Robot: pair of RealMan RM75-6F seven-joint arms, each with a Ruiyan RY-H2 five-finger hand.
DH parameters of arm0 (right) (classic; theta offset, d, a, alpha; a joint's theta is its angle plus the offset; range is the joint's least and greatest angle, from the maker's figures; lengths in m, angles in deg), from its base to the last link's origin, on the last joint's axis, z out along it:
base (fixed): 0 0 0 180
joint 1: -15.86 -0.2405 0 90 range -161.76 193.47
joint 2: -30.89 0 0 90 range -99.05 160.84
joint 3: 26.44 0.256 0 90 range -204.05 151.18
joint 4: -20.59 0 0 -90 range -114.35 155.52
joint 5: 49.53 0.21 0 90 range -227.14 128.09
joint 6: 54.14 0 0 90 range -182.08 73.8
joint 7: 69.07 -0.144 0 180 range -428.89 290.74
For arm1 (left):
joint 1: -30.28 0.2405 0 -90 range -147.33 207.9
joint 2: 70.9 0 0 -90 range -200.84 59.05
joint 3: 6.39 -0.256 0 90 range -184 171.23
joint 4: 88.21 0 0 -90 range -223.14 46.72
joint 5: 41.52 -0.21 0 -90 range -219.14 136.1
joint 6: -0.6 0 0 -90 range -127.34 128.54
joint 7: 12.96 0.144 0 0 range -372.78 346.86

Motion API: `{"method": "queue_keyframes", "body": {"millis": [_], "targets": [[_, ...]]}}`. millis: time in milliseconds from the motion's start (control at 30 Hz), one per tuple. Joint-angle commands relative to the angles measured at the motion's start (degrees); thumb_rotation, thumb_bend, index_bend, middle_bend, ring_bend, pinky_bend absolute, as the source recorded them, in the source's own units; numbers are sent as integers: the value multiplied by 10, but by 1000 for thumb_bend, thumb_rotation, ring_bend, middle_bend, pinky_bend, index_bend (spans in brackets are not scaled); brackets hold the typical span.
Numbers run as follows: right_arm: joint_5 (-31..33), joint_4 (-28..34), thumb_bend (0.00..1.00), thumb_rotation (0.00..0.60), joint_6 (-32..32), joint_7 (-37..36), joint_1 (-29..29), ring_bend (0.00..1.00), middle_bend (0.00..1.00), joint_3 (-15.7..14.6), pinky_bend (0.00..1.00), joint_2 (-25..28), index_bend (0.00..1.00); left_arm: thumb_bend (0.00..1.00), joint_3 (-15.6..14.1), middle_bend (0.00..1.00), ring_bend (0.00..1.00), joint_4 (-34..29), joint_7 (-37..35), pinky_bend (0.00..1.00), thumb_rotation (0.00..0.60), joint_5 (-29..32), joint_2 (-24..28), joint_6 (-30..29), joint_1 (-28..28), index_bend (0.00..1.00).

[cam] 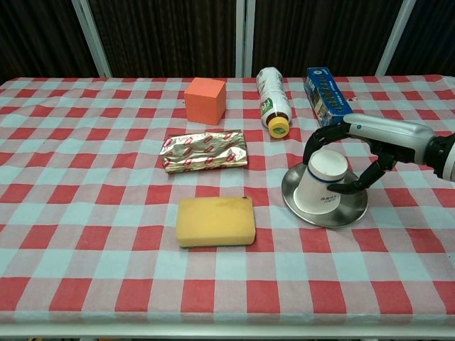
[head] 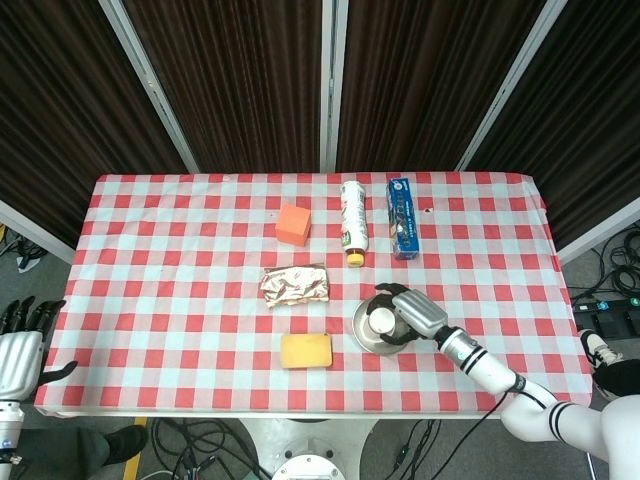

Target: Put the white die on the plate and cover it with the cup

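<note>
Upside down, white cup (cam: 323, 186) on metal plate (cam: 325, 211) — right hand (cam: 359, 153) gripping it, left hand (head: 20, 350) open, off-table

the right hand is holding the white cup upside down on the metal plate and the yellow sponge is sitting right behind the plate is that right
Not quite. The yellow sponge sits left of the metal plate, nearer the table's front edge, as the chest view shows. The right hand does hold the white cup upside down on the plate.

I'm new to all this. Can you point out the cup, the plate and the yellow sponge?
cup (cam: 325, 183), chest view, its white side wall.
plate (cam: 355, 213), chest view, bare metal rim.
yellow sponge (cam: 215, 221), chest view, top face.
</note>
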Motion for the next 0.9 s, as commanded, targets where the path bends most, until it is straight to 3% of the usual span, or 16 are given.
{"method": "queue_keyframes", "body": {"millis": [33,133,367,633,900], "targets": [[42,-23,247,600,6,7,2,116,350,20,129,-8,515,0,0,155,41,0,-1,0,600,1,0,0,0,152],[44,-27,247,600,5,5,1,116,350,22,129,-10,515,0,0,156,41,1,-1,0,600,2,0,1,0,152],[-10,23,247,600,-15,-20,-3,116,351,-16,129,13,512,0,0,156,41,2,-2,0,600,1,-1,1,0,152],[56,0,247,600,-39,-23,11,116,350,40,129,26,506,0,-1,155,41,5,-7,0,600,0,-2,0,2,152],[124,-80,247,600,34,4,-11,116,326,81,129,2,468,0,1,156,41,4,-4,0,600,-3,-1,-1,0,152]]}}
